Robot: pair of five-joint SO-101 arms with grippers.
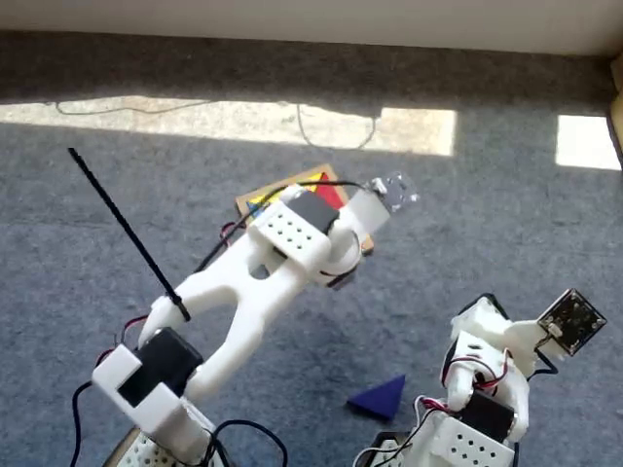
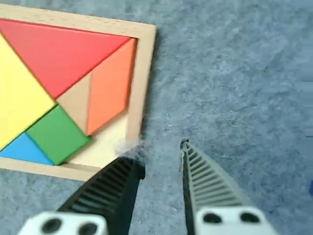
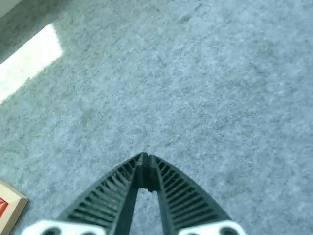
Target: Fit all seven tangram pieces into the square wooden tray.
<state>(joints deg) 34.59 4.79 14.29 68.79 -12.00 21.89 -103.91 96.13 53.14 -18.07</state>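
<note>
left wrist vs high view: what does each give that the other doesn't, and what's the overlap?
Left wrist: the tray fill in detail. A red triangle, yellow triangle, orange parallelogram, green square, light blue triangle and tan triangle are seated, with a bare gap in the corner by the open, empty left pincer.
High view: a dark blue triangle on the carpet near the right arm, apart from the tray, and the left arm stretched over the tray.
Both: the tray, its red and yellow pieces, the carpet.
</note>
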